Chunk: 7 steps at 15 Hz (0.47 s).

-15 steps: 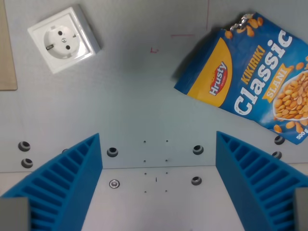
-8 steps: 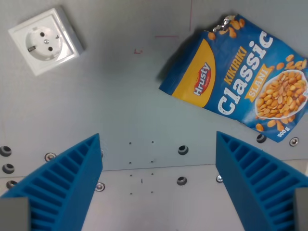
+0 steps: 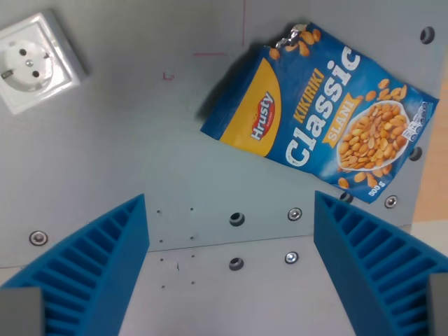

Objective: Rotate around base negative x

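Note:
My gripper [image 3: 231, 269] is open, its two blue ribbed fingers [image 3: 91, 273] filling the lower corners of the wrist view with nothing between them. It hovers above a grey metal table [image 3: 140, 154]. A blue peanut bag [image 3: 322, 115] marked "Classic" lies flat and tilted at the upper right, beyond the right finger. A white wall socket [image 3: 35, 63] sits at the upper left corner, partly cut off by the frame edge.
Several bolts and holes [image 3: 236, 220] dot the table between the fingers, along a seam between two plates. Thin red marks [image 3: 210, 54] are drawn on the table near the bag. A pale wooden surface [image 3: 430, 210] shows at the right edge.
The whole scene has slid toward the wrist view's left, so the camera has moved. The bag now shows in full and the socket is partly out of frame. The fingers stay equally apart.

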Motion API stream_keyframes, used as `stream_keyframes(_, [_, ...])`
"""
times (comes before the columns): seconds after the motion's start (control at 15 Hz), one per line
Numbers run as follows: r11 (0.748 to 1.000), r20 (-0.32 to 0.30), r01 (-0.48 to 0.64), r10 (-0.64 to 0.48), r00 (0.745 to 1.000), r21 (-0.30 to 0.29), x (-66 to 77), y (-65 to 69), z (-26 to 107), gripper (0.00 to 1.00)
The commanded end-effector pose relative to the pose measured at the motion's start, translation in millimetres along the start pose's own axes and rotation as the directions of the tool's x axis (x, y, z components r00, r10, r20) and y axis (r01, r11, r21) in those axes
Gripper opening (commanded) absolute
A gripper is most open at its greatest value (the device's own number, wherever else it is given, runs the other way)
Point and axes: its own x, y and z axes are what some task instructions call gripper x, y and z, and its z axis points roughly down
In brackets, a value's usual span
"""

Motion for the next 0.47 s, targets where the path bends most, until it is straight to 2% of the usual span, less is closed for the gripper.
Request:
stream_keyframes(0.07, [0.974, 0.023, -0.019, 0.025, 0.999, -0.227, -0.7, -2.2, -3.4, 1.00])
stream_keyframes(0.47, [0.953, 0.027, -0.016, 0.026, 0.999, -0.304, -0.7, -2.2, -3.4, 1.00])
